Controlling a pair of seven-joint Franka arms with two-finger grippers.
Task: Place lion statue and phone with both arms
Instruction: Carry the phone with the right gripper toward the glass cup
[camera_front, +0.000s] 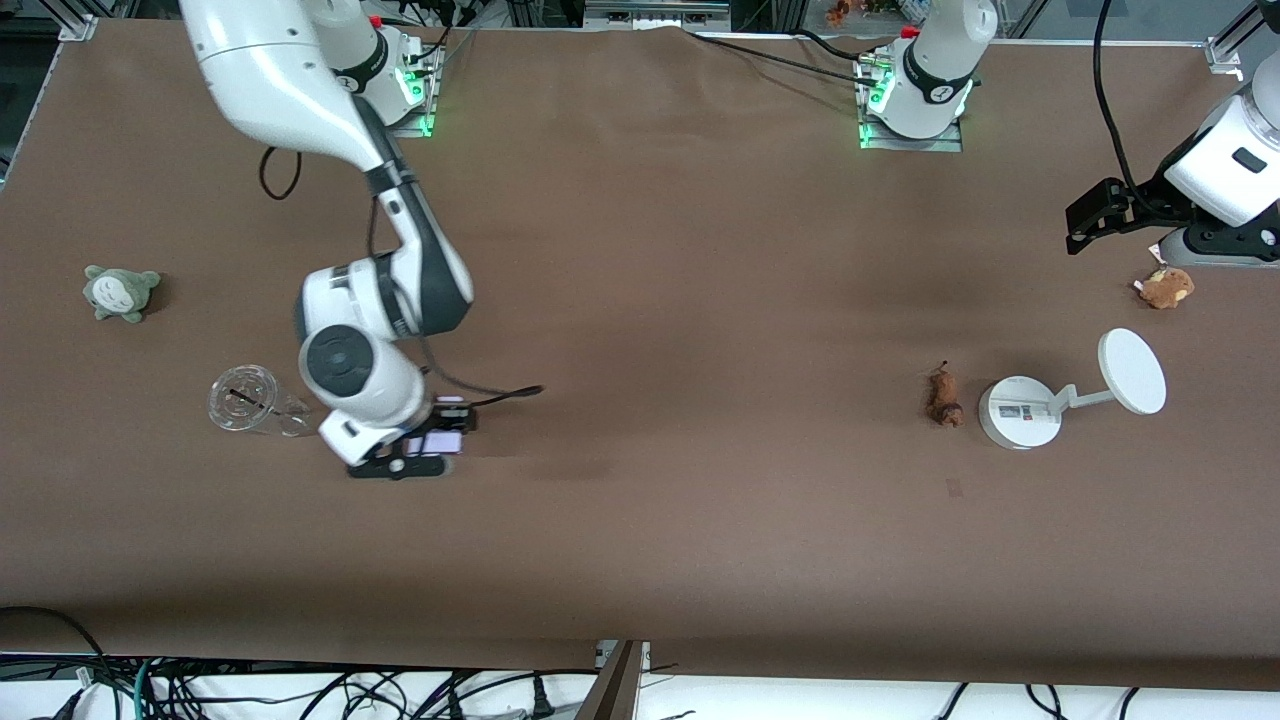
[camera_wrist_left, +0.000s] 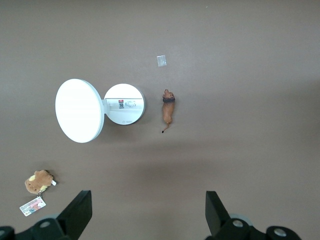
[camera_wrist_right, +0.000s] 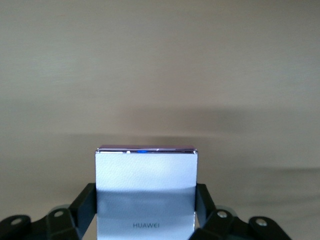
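Observation:
The lion statue (camera_front: 943, 397) is a small reddish-brown figurine lying on the brown table beside the white stand's base, toward the left arm's end; it also shows in the left wrist view (camera_wrist_left: 168, 106). My left gripper (camera_front: 1093, 215) is open and empty, held high above that end of the table, its dark fingers (camera_wrist_left: 80, 210) wide apart. My right gripper (camera_front: 432, 447) is shut on the phone (camera_front: 443, 441), a pale lavender slab marked HUAWEI (camera_wrist_right: 146, 185), low over the table beside the clear cup. Its fingers (camera_wrist_right: 85, 205) press both side edges.
A white stand with a round base (camera_front: 1018, 412) and a disc (camera_front: 1133, 371) is next to the lion. A tan plush toy (camera_front: 1165, 288) with a tag lies near the left arm. A clear cup (camera_front: 250, 402) stands upright, and a grey-green plush (camera_front: 120, 292) sits at the right arm's end.

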